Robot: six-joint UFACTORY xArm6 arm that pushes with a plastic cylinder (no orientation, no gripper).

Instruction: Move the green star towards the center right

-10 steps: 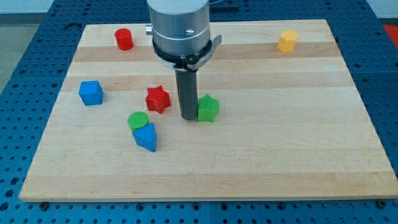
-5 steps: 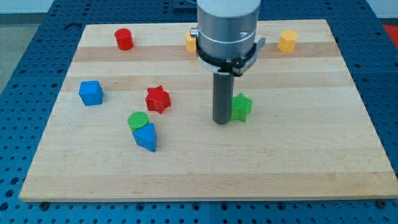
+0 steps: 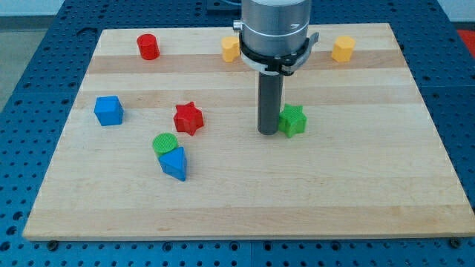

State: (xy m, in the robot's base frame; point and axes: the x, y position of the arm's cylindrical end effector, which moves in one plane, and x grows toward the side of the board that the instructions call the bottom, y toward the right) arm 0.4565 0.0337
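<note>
The green star (image 3: pixel 293 120) lies on the wooden board (image 3: pixel 356 185), a little right of the board's middle. My tip (image 3: pixel 268 132) stands on the board just to the star's left, touching or nearly touching its left side. The rod rises straight up to the grey arm body at the view's top.
A red star (image 3: pixel 188 118) lies left of my tip. A green cylinder (image 3: pixel 165 143) touches a blue triangular block (image 3: pixel 174 163) below it. A blue cube (image 3: pixel 108 110) is at the left. A red cylinder (image 3: pixel 148 47) and two yellow blocks (image 3: pixel 230 49) (image 3: pixel 343 48) lie near the top edge.
My tip has slid to the view's right, pushing the green star with it from the board's middle to right of middle. A yellow block behind the arm has come into sight.
</note>
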